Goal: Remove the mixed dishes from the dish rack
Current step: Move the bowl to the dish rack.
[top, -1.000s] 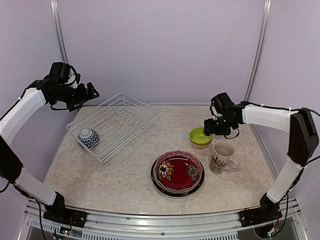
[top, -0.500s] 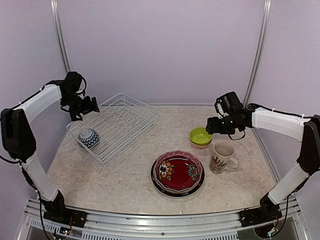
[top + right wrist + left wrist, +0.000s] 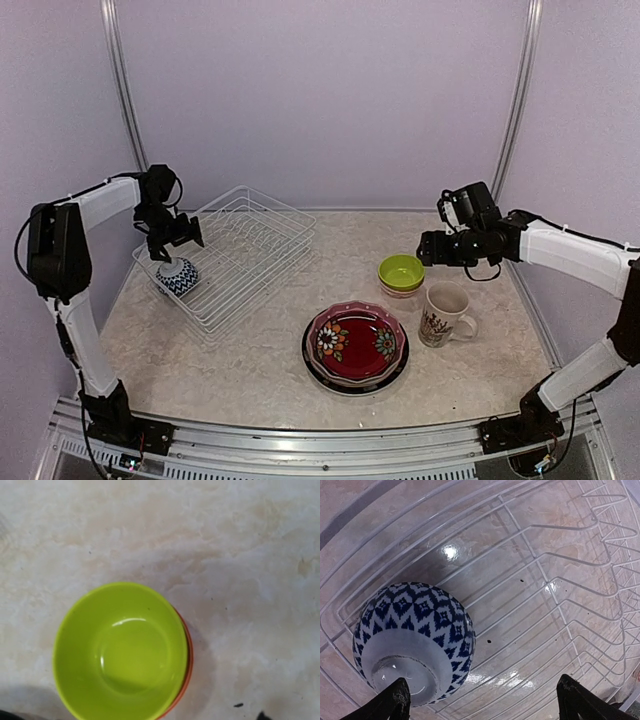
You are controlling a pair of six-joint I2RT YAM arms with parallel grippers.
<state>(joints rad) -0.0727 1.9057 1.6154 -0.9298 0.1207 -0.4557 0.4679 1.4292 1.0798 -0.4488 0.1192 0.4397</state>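
In the top view, the rectangular white wire dish rack [image 3: 240, 250] lies at 10 o'clock on the marbled beige tabletop [image 3: 250, 385]. One dish is inside it: a small blue-and-white zigzag-patterned bowl [image 3: 177, 275], turned upside down in the rack's 8 o'clock corner, its pale foot ring facing up. The rest of the slotted wire base shows only tabletop through it.

The left gripper [image 3: 178, 232] hangs just above that bowl, at its 12 o'clock, without touching it. In the left wrist view its two black fingertips [image 3: 395, 700] stand far apart at the bottom edge, jaws wide with nothing between them; the bowl sits beside the left fingertip.

The other dishes rest on the table. A stack of round plates lies at 5 o'clock from the table's middle, topped by a red floral plate [image 3: 356, 343] with a pink rim; a black rim shows beneath it. At 2 o'clock a lime green bowl [image 3: 401, 271] is nested in a red-rimmed bowl [image 3: 189, 652]. A cream patterned mug [image 3: 443, 313] stands upright just beside them, at their 5 o'clock, handle pointing to 3 o'clock.

The right gripper [image 3: 428, 248] hovers near the green bowl's 1 o'clock, clear of it. Only dark slivers of its fingers show in the right wrist view, set well apart, so the jaws are spread and hold nothing.
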